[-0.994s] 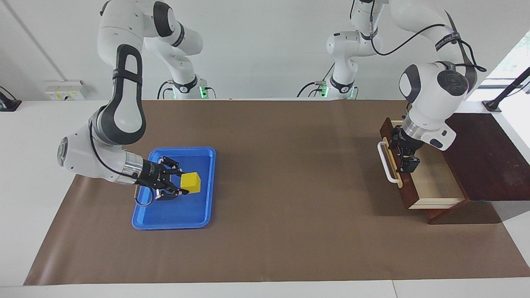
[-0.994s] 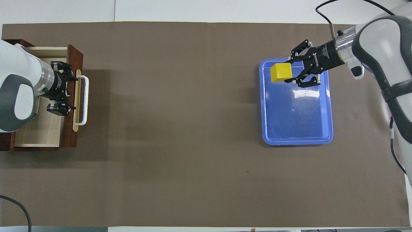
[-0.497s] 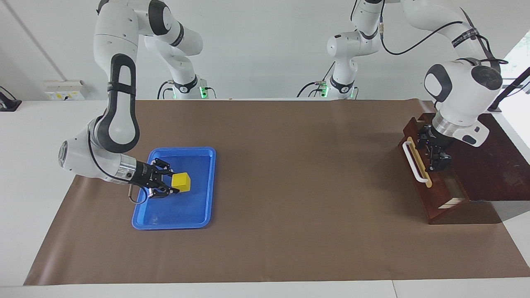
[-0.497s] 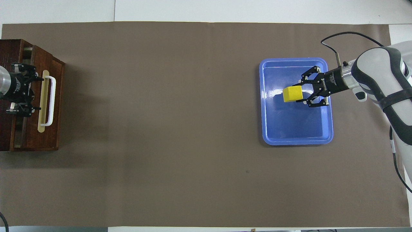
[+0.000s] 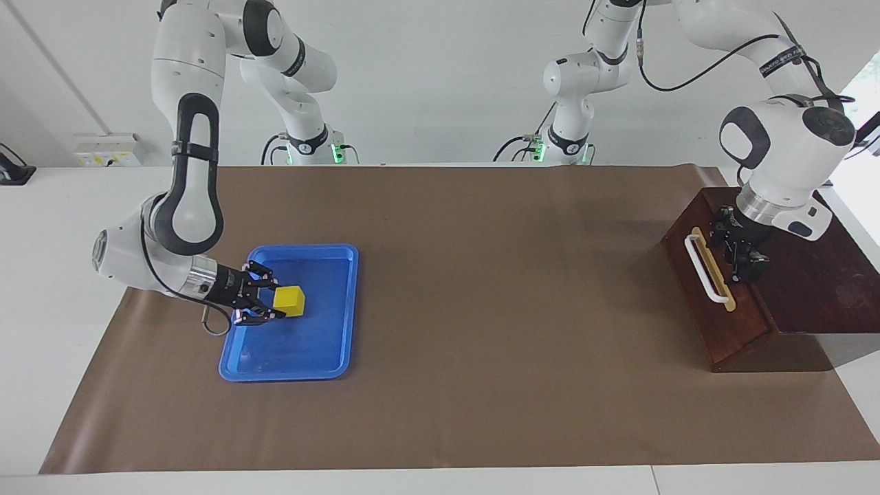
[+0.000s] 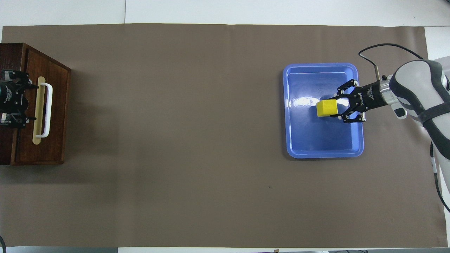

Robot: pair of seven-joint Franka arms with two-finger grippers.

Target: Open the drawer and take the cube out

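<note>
The dark wooden drawer sits shut in its box, its white bar handle facing the table's middle. My left gripper hovers open over the top edge of the drawer front, holding nothing. At the right arm's end, the small yellow cube is low inside the blue tray, with my right gripper shut on it from the side. Whether the cube rests on the tray floor I cannot tell.
Brown paper covers the table between the tray and the drawer box. The box stands at the table's edge at the left arm's end. A cable loops from the right wrist beside the tray.
The drawer slid from open to fully shut while my left gripper moved back with it. My right gripper brought the cube lower into the tray and closer to the robots.
</note>
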